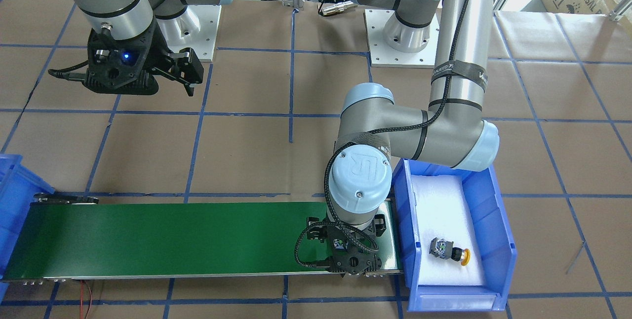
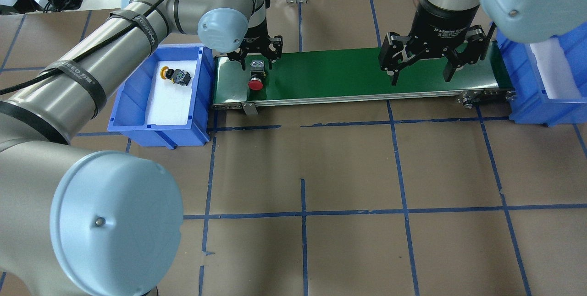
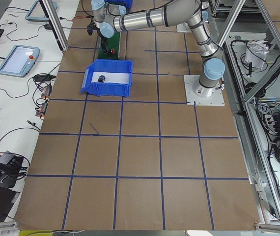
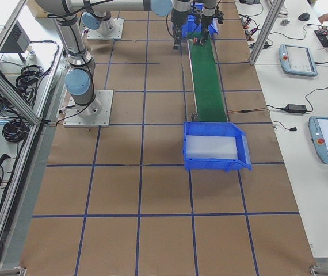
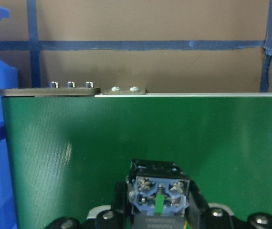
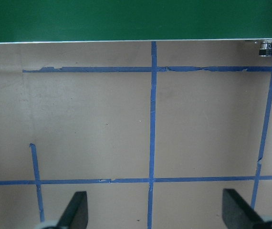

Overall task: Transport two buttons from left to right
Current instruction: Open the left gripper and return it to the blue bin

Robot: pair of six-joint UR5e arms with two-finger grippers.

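The red button [image 2: 255, 84] is cap-down between the opening fingers of my left gripper [image 2: 256, 64], at the left end of the green conveyor belt [image 2: 330, 71]. Its grey contact block [image 5: 158, 195] faces the left wrist camera, with the fingers opening on both sides. I cannot tell whether the cap touches the belt. The yellow button [image 2: 175, 75] lies on its side on white foam in the blue bin [image 2: 137, 122] left of the belt; it also shows in the front view [image 1: 449, 251]. My right gripper [image 2: 422, 74] is open and empty, hovering over the table beside the belt's right part.
A second blue bin [image 2: 550, 99] with a white foam liner stands at the belt's right end, with nothing in it in the exterior right view [image 4: 216, 164]. The brown table has a blue tape grid [image 6: 152, 119]. The arm bases stand behind the belt.
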